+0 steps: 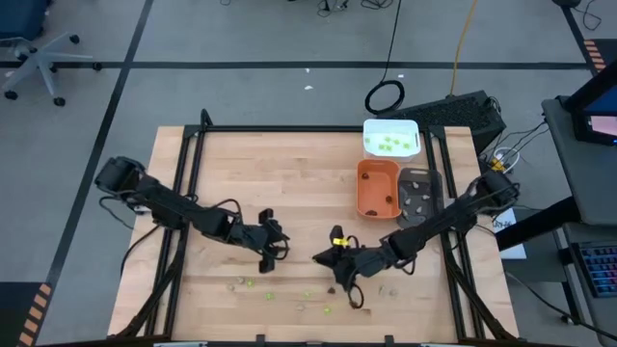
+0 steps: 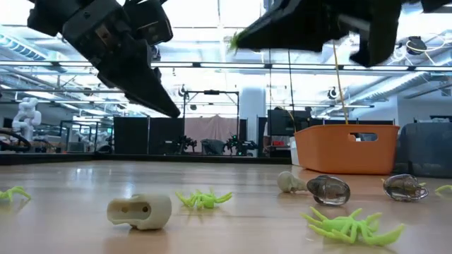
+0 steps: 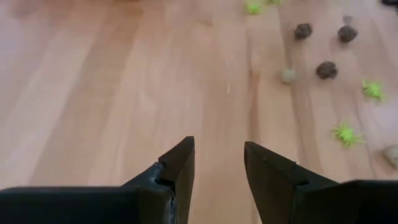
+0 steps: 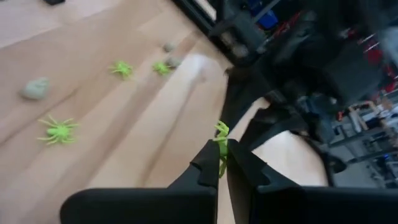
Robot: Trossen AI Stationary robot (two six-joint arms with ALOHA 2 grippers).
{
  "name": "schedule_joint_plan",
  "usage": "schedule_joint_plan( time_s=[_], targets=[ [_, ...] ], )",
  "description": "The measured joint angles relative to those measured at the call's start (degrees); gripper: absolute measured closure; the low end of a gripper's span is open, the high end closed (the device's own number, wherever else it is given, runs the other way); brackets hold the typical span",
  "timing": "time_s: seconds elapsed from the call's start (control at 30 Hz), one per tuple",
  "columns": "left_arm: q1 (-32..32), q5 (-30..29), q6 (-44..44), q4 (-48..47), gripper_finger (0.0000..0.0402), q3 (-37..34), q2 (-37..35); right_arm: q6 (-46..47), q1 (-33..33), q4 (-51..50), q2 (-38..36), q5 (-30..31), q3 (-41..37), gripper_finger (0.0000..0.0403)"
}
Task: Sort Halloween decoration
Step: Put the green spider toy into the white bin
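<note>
- Holding a lime-green spider (image 4: 221, 138) pinched between the tips of my right hand (image 4: 222, 163), I have it lifted off the counter (image 1: 289, 183), near the middle of the near half; the fingers are closed on one thin part of it and most of the toy sticks out beyond them.
- My left hand (image 3: 219, 163) hangs over bare wood to the left of the right one, fingers parted with a clear gap and nothing between them.
- Three trays stand at the far right of the counter: a white tray (image 1: 390, 138) farthest off with green pieces already in it, an orange tray (image 1: 377, 186) just nearer, and a grey tray (image 1: 417, 197) touching the orange one's right side with pale grey pieces in it.
- My judgement: the green spider belongs in the white tray, so the step in hand is the carry to the far right.
- To do it well I would keep the pinch firm, since the grip is only on a thin limb and a jolt could shake it loose.
- I would travel high enough to pass over the orange tray's wall, then let go only when well inside the white rim.
- Loose pieces lie on the near strip of the counter: more green spiders (image 2: 351, 226), a pale skull (image 2: 139, 211), dark rounded bugs (image 2: 328, 189).
- My left hand could take one of these next, coming straight down so its fingers straddle a single piece.
</note>
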Motion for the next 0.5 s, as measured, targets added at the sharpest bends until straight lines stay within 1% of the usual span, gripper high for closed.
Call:
schedule_joint_plan(
  time_s=[0.07, 0.23, 0.5],
  targets=[
    [-0.2, -1.0, 0.3, -1.2, 0.0256, -0.1, -1.2, -1.8, -0.2, -2.6, -2.7, 0.0, 0.0, 0.0403],
    [-2.3, -4.3, 2.1, -0.6, 0.0256, 0.0, -4.1, -5.4, -0.4, -7.7, -8.7, 0.0, 0.0, 0.0403],
    [-8.5, -10.5, 3.2, -1.2, 0.0256, 0.0, -7.6, -9.1, -0.4, -14.0, -16.3, 0.0, 0.0, 0.0403]
  ],
)
